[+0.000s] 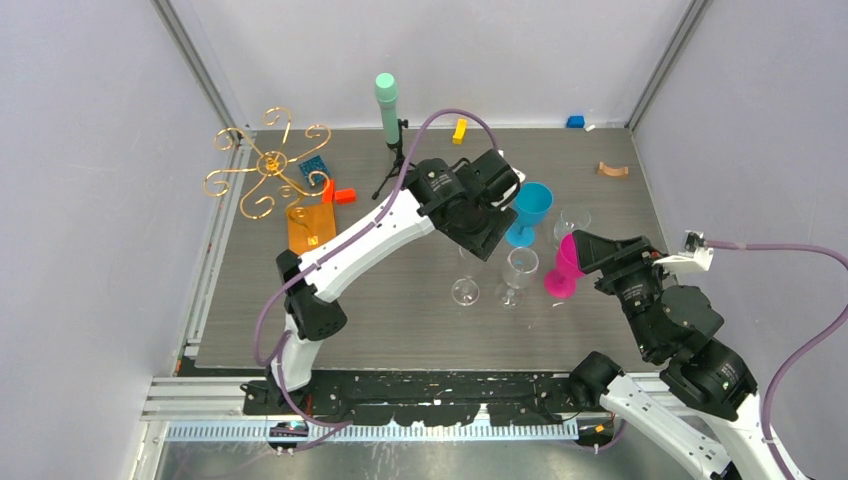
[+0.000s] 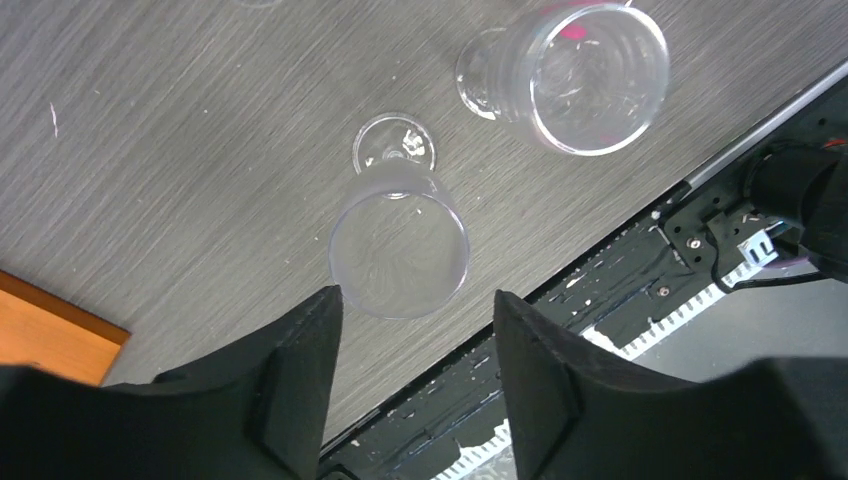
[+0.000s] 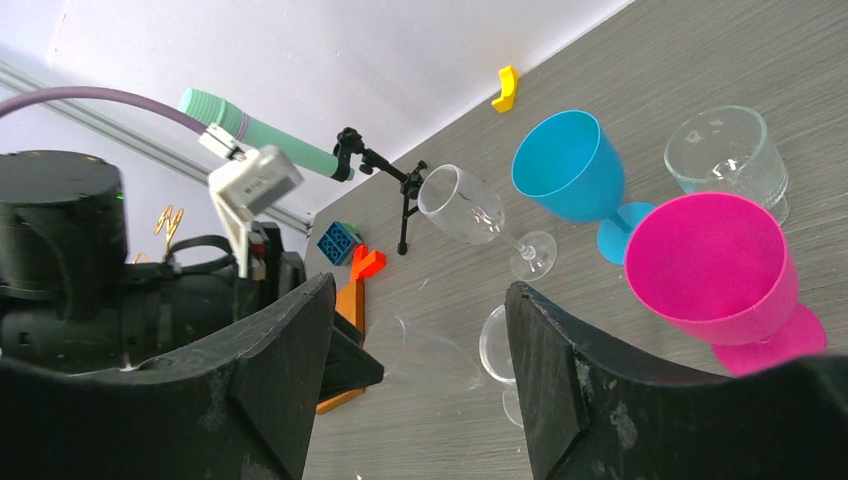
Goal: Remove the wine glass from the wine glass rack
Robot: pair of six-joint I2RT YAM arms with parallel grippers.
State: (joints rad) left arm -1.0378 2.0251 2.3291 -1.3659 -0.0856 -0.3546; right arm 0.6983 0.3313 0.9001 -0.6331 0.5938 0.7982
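Observation:
The wine glass rack, gold wire with curled arms, stands at the back left on its orange base; no glass hangs on it in the top view. A clear wine glass stands upright on the table, also seen in the top view. My left gripper is open and empty, its fingertips just above and short of the glass's rim; it also shows in the top view. My right gripper is open and empty beside a pink goblet.
A ribbed clear glass, a blue goblet, the pink goblet and another clear glass stand close together mid-table. A black tripod with a mint-green cylinder stands at the back. Small bricks lie near the rack and the back wall.

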